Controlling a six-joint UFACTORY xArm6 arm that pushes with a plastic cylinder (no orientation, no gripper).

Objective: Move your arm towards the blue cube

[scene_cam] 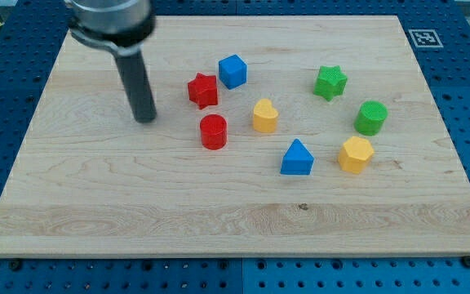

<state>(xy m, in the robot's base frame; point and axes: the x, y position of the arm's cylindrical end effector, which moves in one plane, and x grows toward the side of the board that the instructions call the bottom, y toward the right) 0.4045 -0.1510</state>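
Note:
The blue cube [232, 71] sits on the wooden board [96, 204] a little left of centre, near the view's top. A red star block [203, 90] lies just left of it and slightly lower. My tip [145, 120] rests on the board well to the left of the blue cube and lower in the view, left of the red star. The dark rod rises from the tip toward the view's top left. The tip touches no block.
A red cylinder [213, 131] is right of the tip. A yellow heart-like block [264, 116], a blue triangular block [297, 158], a yellow hexagonal block [355, 153], a green cylinder [371, 118] and a green star [330, 82] lie to the right.

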